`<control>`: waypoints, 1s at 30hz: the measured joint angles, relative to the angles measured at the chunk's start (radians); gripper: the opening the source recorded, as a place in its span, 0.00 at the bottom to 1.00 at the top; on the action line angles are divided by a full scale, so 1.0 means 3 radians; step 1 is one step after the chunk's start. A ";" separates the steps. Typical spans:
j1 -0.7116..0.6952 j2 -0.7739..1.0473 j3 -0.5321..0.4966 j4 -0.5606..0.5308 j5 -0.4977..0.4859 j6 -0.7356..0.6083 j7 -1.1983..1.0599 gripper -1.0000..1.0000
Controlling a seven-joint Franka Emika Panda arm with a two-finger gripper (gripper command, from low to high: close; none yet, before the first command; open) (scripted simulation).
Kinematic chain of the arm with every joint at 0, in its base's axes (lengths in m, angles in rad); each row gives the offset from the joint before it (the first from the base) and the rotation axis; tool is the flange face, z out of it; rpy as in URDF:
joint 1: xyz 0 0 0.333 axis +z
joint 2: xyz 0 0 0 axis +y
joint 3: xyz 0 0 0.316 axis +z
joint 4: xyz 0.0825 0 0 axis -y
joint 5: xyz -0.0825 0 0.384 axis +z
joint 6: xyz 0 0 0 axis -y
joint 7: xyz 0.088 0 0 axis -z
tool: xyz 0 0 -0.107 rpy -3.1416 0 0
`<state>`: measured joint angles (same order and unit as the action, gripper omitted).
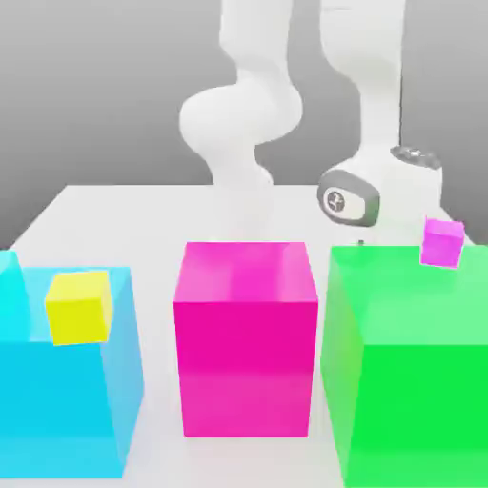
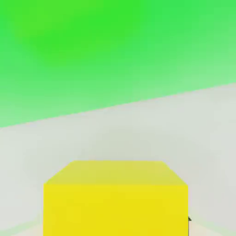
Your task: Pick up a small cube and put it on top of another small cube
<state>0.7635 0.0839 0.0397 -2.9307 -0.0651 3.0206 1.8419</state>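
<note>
pincer shut, small yellow cube [image 2: 115, 198] plain, glossy, on top of cyan block [image 2: 92, 46]

- You've got three big blocks: cyan block [image 1: 62, 400], magenta block [image 1: 246, 334], green block [image 1: 410, 362] — all plain, no pattern.
- Small yellow cube [image 1: 79, 306]; solid yellow.
- Small purple-magenta cube [image 1: 443, 242]; lighter than the big magenta one.
- Arm [image 1: 248, 124]: white, grey wrist trim.
- Table [image 1: 124, 214]: off-white.
</note>
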 joint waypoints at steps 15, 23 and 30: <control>0.0354 -0.0597 0.0022 0.0348 0.0384 -0.1539 -0.1480 0.00; 0.0567 -0.0860 0.0035 0.0956 0.0456 -0.2676 -0.2579 0.00; 0.0388 -0.1437 -0.0194 0.1552 0.0326 -0.3493 -0.3079 0.00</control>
<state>0.8799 -0.3473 -0.0185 -2.4650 0.0328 1.9726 0.9183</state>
